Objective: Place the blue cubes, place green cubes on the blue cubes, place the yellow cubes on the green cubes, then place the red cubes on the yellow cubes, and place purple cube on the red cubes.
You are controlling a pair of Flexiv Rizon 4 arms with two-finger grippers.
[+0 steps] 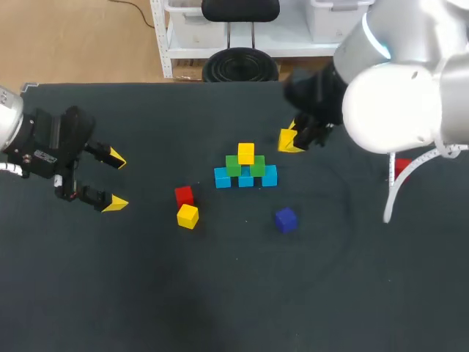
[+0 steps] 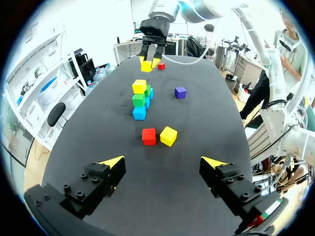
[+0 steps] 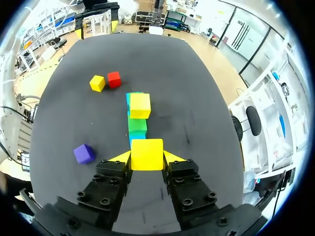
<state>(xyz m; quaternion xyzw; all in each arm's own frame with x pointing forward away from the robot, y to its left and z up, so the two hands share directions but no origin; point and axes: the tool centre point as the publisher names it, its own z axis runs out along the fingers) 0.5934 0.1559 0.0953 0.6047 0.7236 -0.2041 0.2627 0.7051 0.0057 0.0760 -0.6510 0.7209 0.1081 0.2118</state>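
Item: small yellow cube (image 3: 146, 153), clamped between both fingers of our right gripper (image 3: 146, 158). Blue-green-yellow cube stack (image 3: 138, 123) lies directly ahead of those fingers, near. Our left gripper (image 1: 116, 181): spread wide, empty, well apart.

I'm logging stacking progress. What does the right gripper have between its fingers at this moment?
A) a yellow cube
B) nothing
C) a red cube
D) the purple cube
A: the right gripper is shut on a yellow cube, touching it from both sides.

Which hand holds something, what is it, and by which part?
The right hand grips a yellow cube by two opposite side faces; the left hand holds nothing.
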